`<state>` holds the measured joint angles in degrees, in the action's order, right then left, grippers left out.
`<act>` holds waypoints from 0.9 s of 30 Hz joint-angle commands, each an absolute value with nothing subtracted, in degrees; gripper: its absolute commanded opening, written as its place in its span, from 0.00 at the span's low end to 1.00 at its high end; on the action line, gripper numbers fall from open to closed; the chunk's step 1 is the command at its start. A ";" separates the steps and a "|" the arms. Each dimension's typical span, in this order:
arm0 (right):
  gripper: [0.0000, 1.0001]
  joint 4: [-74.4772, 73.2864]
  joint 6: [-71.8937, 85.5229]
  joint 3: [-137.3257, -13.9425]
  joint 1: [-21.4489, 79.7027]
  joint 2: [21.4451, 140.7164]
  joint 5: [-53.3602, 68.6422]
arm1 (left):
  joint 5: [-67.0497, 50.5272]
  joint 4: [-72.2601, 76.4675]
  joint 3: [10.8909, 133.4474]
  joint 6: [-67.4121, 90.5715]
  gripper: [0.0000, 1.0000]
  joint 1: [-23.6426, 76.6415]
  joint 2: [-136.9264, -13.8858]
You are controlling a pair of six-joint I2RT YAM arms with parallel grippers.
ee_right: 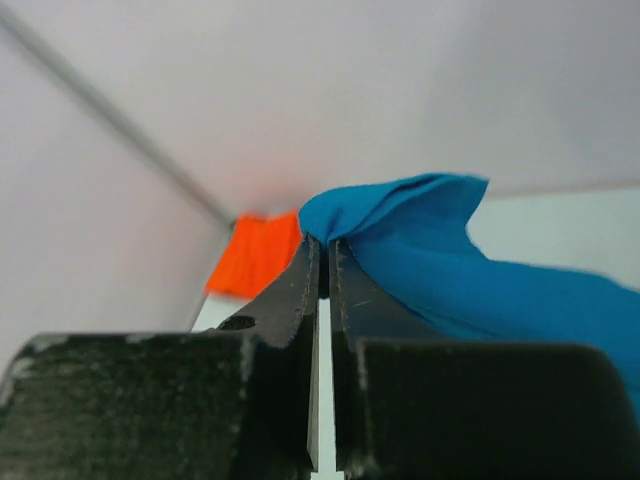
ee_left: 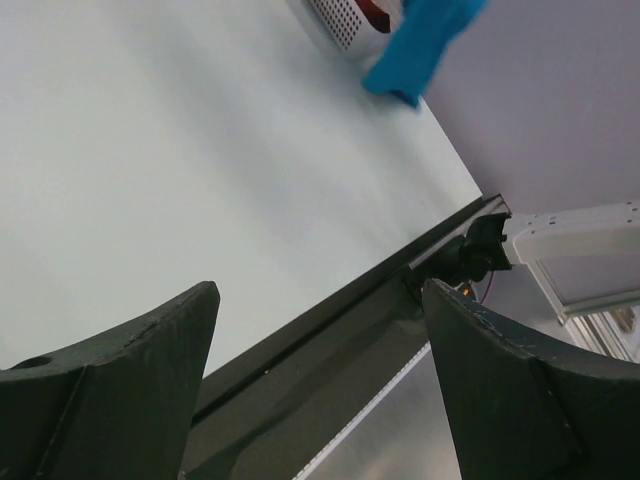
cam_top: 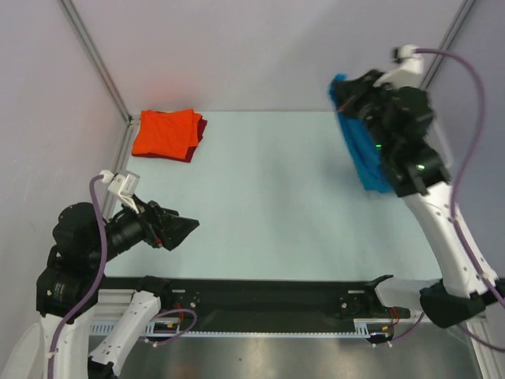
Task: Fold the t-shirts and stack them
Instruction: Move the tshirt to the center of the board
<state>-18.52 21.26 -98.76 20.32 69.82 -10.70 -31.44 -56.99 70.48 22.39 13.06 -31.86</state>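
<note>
Currently holds the blue t-shirt (cam_top: 361, 150) dangling over the counter (cam_top: 276, 197), right side, pinched in the clamped right tool (ee_right: 322, 245); shows the left tool (ee_left: 320, 290) open, empty. Seemingly mid-fetch; next calls for laying it flat for folding.

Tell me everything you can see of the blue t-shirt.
The blue t-shirt is plain, bright blue soft cloth, unfolded and bunched into a crumpled hanging length. The right gripper holds it up over the far right side of the table, jaws shut on a fold at its top. Nothing else visibly touches it; whether its lower end reaches the table cannot be told. Sleeves and collar cannot be made out.
</note>
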 commanded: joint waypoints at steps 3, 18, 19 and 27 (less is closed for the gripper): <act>0.02 -11.78 34.68 -91.24 38.56 81.02 -2.48 | -24.62 -59.67 75.93 21.62 0.89 13.36 -30.85; 0.59 -33.58 21.99 -88.71 28.14 91.41 3.89 | -18.09 -52.24 71.47 30.75 0.89 13.36 -35.85; 0.50 -32.10 20.41 -86.85 27.08 91.41 3.00 | -20.28 -50.38 69.11 31.54 0.85 13.45 -36.82; 0.67 -24.78 16.79 -86.12 19.34 103.34 4.13 | -4.79 -42.63 66.70 37.79 0.84 20.91 -57.43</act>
<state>-26.70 19.53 -83.72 20.56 99.24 2.81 -14.50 -47.90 65.19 34.06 18.02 -51.00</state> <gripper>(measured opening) 0.641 0.837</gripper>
